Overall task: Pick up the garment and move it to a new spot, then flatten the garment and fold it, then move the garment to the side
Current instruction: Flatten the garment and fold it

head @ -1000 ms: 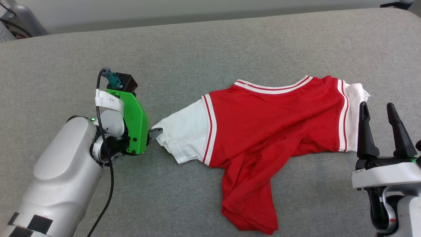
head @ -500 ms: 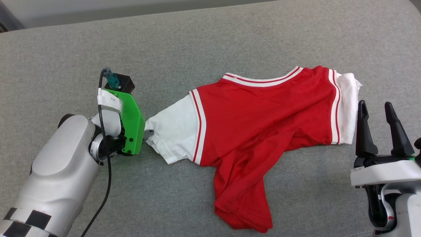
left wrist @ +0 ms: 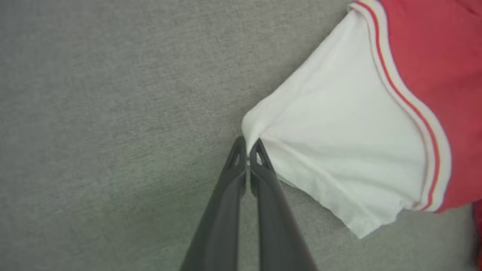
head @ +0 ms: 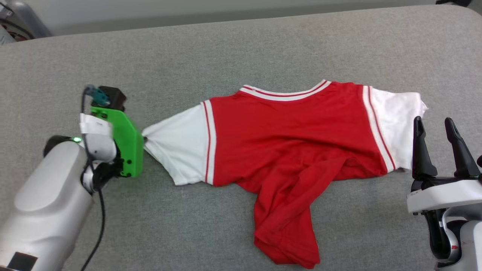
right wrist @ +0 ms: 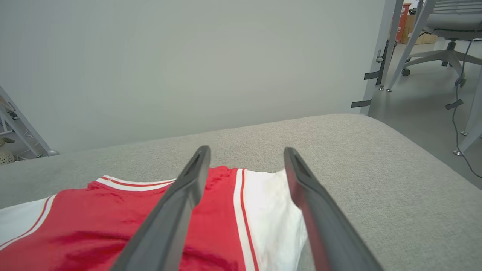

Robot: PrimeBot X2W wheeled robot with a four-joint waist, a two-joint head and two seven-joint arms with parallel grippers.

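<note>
Garment [head: 286, 131]: spread sideways on grey padded surface [head: 226, 45], about in the middle, between both grippers. Collar with red-white striped trim toward far edge. Red body wrinkled and folded over itself, lower part bunched into a narrow tail toward the robot. Left white sleeve [head: 177, 154] drawn out into a point toward the robot's left.

Left gripper [left wrist: 247, 150]: pressed together on the very corner of this sleeve, thin white cloth pinched between the two dark tips, clear in left wrist view. In head view, tips hidden behind green bracket [head: 128, 146] on the wrist, right at the sleeve corner. Black cable [head: 98, 226] hanging down along the pale forearm.

Right gripper [head: 437, 128]: fingers spread wide, pointing up, holding nothing. Stands just beside the edge of right white sleeve [head: 395, 116]; touching the cloth or not, cannot tell. In right wrist view, red shoulder, striped band and white sleeve seen between the spread fingers.

Behind the surface, plain pale wall [right wrist: 188, 56]. At far right, office chair [right wrist: 444, 26] on the floor.
</note>
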